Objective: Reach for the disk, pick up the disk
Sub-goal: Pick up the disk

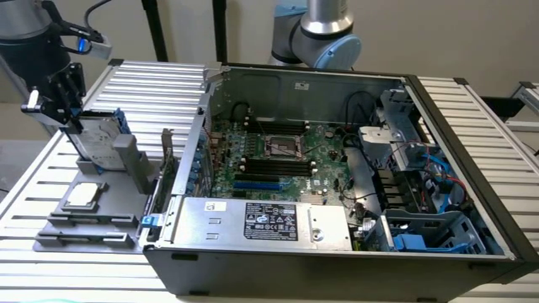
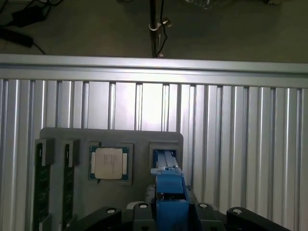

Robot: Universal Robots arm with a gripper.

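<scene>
At the exterior view's left end of the holder (image 1: 118, 208), hanging from above: gripper (image 1: 72, 118), fingers (image 1: 65, 95) drawn in on the top edge of the disk (image 1: 100, 142), gap no wider than the drive and its blue frame. Looks like a real hold rather than a hover, judging by the wrist view, blue edge running straight up between the fingers.

Disk upright in the holder's back slot, leaning slightly, lower edge seemingly down in the slot: gripped, not yet lifted clear.

Flat on the middle of the holder: chip (image 1: 84, 194). Along the holder's front end: two memory sticks (image 2: 42, 178) on edge in narrow grooves. Under the holder: slatted table (image 1: 151, 82).

To the exterior view's right of the holder, close alongside: open case (image 1: 337, 271), motherboard (image 1: 329, 145) exposed, blue caddies (image 1: 421, 243) in the corner farthest from the holder.

Likely trouble, as a judgement only:
- Jamming in the slot from a pull off the slot's line, given the lean.
- Dragging the holder up or sideways with the disk, chip and sticks shaken loose.
- Slipping out of the fingers, given a grip on a thin edge high above the drive's middle.
- Knocking the holder's upright block (image 1: 128, 158) just beside the disk, or the case wall, through a careless swing toward the exterior view's right.
</scene>
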